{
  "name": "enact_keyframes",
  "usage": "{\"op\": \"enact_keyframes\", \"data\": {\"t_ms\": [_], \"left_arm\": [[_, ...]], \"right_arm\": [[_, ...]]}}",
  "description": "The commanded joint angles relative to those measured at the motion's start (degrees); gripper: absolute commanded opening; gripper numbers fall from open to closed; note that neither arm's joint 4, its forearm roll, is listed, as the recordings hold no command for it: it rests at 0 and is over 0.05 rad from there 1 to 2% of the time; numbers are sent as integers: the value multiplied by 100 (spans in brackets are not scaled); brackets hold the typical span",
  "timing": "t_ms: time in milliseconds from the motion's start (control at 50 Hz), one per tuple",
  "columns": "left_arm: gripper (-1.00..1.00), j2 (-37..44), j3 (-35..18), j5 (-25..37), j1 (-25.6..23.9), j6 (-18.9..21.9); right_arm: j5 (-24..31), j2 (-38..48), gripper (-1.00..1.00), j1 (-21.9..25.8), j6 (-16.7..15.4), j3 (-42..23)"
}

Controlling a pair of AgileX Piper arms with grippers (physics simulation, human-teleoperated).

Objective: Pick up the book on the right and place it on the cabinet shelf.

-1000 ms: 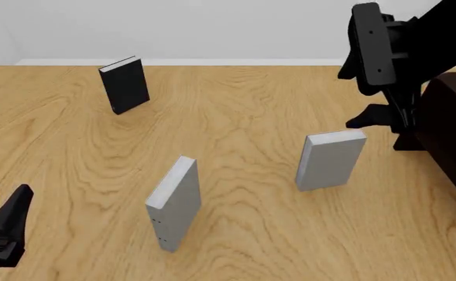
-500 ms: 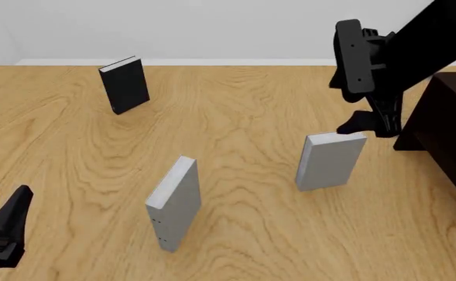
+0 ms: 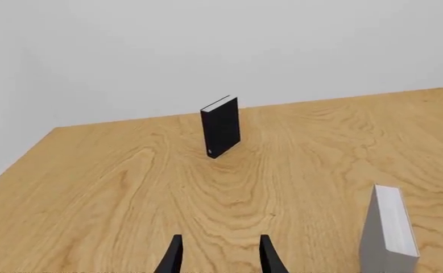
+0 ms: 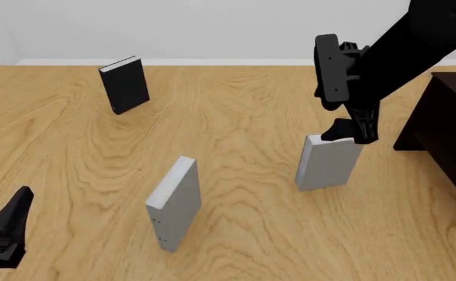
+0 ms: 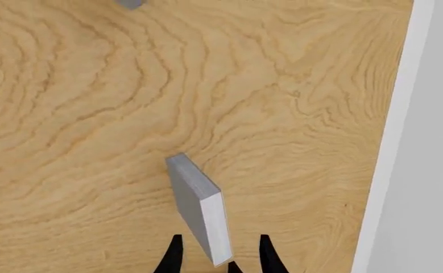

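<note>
Dark brown cabinet (image 4: 446, 134) stands at the table's right edge, beside the work. Grey book (image 4: 329, 162) stands upright just left of it, long axis vertical, top edge directly beneath the right gripper (image 4: 351, 130). Right wrist view shows released fingers (image 5: 173, 256) straddling that edge, not yet clamped. Left gripper (image 4: 5, 231), parted and empty, sits well apart; right arm is nearer.
</note>
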Motion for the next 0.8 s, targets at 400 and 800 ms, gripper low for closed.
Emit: {"op": "enact_keyframes", "data": {"t_ms": [400,800], "left_arm": [[100,17,1,29,41,139],[100,-1,2,104,48,199]], "right_arm": [[-538,365,100,-120,142,405],[-879,610,100,-192,172,487]]}}
